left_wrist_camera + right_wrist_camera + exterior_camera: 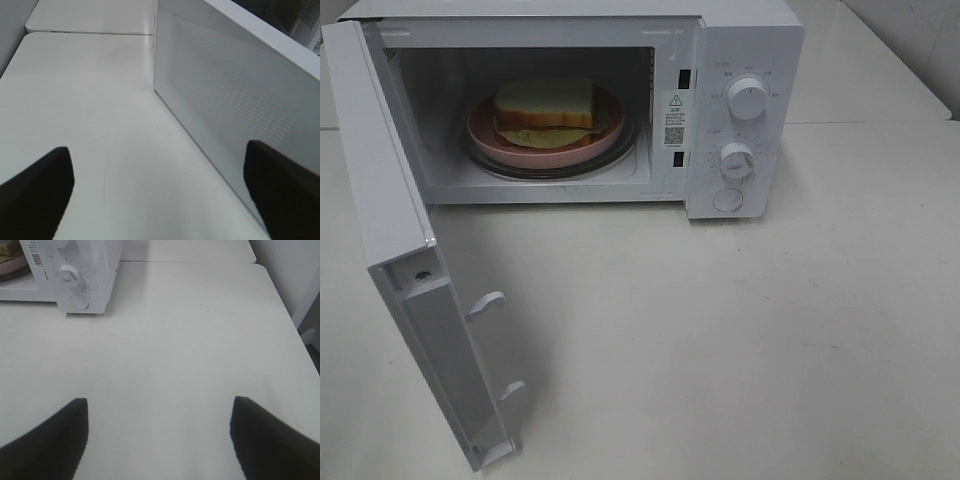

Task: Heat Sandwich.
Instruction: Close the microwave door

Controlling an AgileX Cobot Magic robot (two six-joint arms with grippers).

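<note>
Left gripper [156, 150]: fingers spread wide, nothing between them; above the white table [90, 110], near the microwave door [235, 100].
Right gripper [159, 401]: fingers spread wide, empty; over the table, well apart from the microwave [85, 270].
Sandwich [545, 105]: on the pink plate [480, 132], inside the microwave cavity, upper left of the exterior view.
Door: swung open along the left edge of the exterior view.
</note>
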